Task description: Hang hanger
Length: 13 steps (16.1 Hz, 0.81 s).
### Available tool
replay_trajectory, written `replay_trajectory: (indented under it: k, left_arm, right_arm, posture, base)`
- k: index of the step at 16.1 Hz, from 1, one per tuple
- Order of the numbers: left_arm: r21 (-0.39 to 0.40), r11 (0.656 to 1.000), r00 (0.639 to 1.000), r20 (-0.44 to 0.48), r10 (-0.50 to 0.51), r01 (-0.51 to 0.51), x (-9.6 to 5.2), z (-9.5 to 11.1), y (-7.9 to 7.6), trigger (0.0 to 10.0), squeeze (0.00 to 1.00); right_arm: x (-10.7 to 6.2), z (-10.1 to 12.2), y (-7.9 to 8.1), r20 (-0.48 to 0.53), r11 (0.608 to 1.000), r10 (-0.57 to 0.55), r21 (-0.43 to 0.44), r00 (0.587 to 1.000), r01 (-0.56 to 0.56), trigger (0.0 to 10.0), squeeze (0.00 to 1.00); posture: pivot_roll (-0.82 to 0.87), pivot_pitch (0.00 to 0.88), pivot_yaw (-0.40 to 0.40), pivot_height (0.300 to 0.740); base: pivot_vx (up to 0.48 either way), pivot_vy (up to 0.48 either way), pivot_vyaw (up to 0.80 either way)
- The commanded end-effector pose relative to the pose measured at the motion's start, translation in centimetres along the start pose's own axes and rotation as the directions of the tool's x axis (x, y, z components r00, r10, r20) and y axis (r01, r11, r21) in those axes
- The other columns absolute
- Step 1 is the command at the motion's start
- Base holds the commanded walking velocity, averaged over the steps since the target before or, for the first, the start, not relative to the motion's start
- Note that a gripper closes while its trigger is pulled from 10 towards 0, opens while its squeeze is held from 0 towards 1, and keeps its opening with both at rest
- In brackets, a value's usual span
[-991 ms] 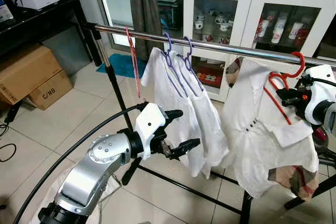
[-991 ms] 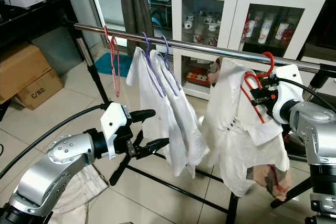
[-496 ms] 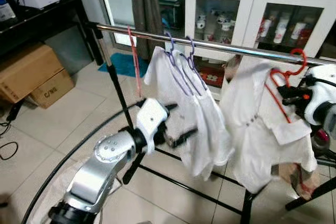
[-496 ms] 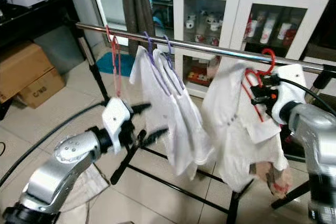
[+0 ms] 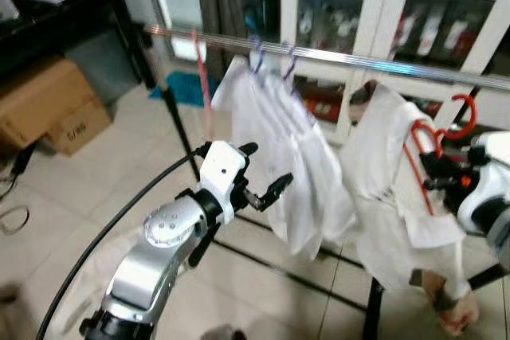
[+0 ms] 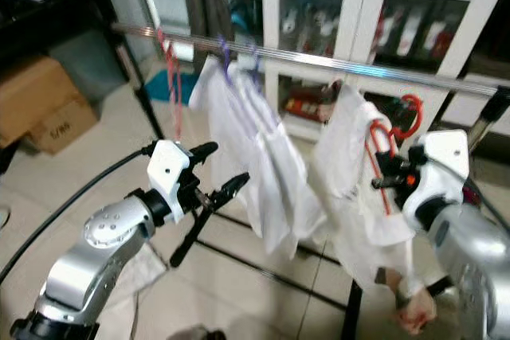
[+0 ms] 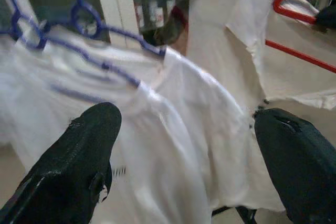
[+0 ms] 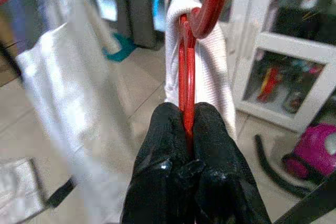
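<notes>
Even, soft indoor daylight — no hard shadows. Head views smeared by motion blur; cabinet (image 5: pixel 398 29) and rail (image 5: pixel 335 57) streaked. Glare along the rail. Beyond the left gripper's (image 7: pixel 186 145) spread fingers, shirts (image 7: pixel 173 114) blurred. Fingers (image 8: pixel 163 145) pinching the red hanger (image 8: pixel 185 77) sharp — background soft.

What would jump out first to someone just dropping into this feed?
Probably the red hanger carrying a white shirt, pinched in the right gripper with its hook below the steel rail, not on it. Next, the left gripper held open in front of the white shirts on purple hangers that hang from that rail.
</notes>
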State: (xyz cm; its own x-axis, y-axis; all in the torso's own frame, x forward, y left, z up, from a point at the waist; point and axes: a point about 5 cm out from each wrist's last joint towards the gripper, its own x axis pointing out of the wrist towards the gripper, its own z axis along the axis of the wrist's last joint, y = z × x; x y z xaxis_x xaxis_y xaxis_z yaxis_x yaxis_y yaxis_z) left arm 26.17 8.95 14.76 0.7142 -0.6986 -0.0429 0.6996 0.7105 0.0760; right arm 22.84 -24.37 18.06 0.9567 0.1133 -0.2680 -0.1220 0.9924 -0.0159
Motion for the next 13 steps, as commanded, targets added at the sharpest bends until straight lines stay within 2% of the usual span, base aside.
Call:
replay_trajectory:
  k: [1,2,6,8,10,11,13]
  left_arm:
    - [0.012,1.0,1.0,-0.008,0.024,-0.024,-0.5,-0.1,0.3,10.0,0.0]
    - [0.013,0.999,0.999,-0.015,0.03,-0.03,-0.8,-0.3,0.4,10.0,0.0]
    - [0.016,0.999,0.999,-0.029,0.041,-0.04,-1.2,-0.5,0.3,10.0,0.0]
    - [0.008,0.997,0.996,-0.05,0.075,-0.075,-1.7,-1.1,0.4,10.0,0.0]
    - [-0.003,0.996,0.995,-0.058,0.084,-0.084,-2.1,-1.3,0.4,10.0,0.0]
    - [-0.003,0.996,0.994,-0.064,0.089,-0.089,-2.3,-1.5,0.3,10.0,0.0]
    - [-0.002,0.995,0.993,-0.07,0.098,-0.098,-2.4,-1.6,0.3,10.0,0.0]
  right_arm:
    - [-0.3,0.6,0.9,0.034,0.999,0.035,-0.012,0.999,-0.035,0.0,0.0]
    - [-0.6,-0.4,1.8,0.011,0.999,0.038,0.008,0.999,-0.038,0.0,0.0]
    - [-1.1,-2.1,2.5,-0.033,1.0,0.0,0.018,0.999,0.001,0.0,0.0]
    - [-1.4,-4.4,3.2,-0.084,0.999,-0.03,0.037,0.996,0.033,0.0,0.0]
    - [-1.4,-5.1,4.0,-0.087,0.998,-0.028,0.045,0.996,0.032,0.0,0.0]
    - [-1.3,-5.9,4.0,-0.12,0.997,-0.064,0.031,0.991,0.069,10.0,0.0]
    - [-1.1,-7.4,3.9,-0.183,0.994,-0.109,0.009,0.977,0.113,10.0,0.0]
  posture:
    - [0.01,0.008,0.086,0.74]
    - [0.02,0.015,0.077,0.74]
    - [0.02,0.019,0.071,0.74]
    - [0.02,0.024,0.068,0.74]
    - [0.02,0.027,0.064,0.74]
    - [0.03,0.029,0.061,0.74]
    - [0.03,0.031,0.057,0.74]
  base:
    - [0.0,0.0,0.0]
    - [0.0,0.0,0.0]
    - [0.0,0.0,0.0]
    - [0.0,0.0,0.0]
    - [0.0,0.0,0.0]
    - [0.0,0.398,0.0]
    - [0.0,0.469,0.0]
